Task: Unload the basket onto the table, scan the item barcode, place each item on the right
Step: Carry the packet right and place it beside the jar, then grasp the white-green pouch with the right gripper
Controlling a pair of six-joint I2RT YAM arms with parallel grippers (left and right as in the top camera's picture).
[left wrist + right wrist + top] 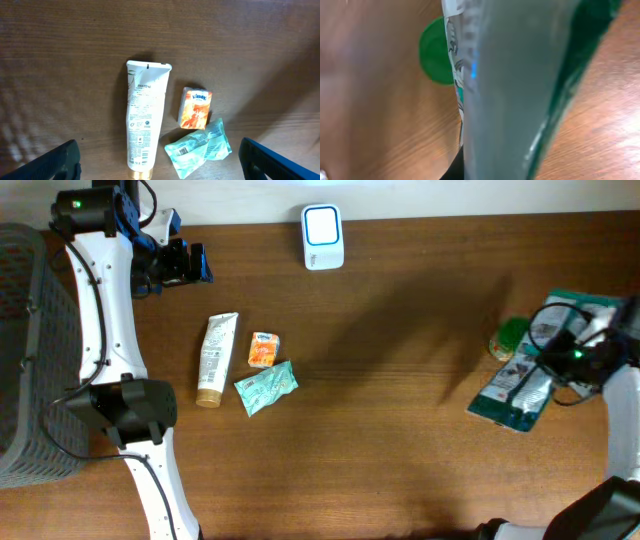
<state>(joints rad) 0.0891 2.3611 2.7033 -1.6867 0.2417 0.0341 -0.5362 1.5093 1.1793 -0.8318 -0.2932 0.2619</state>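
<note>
Pouch in grip, scan not yet made.
Right gripper (572, 352) is clamped on the pouch (520, 380) at the table's right; left gripper (190, 264) hangs wide apart beyond the tube (216, 360); next, the pouch is to be let go at the table's right.

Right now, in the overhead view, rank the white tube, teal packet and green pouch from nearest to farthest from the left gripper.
1. white tube, left side, closest to the left gripper.
2. teal packet, left side, beyond the tube.
3. green pouch, far across on the right.
</note>
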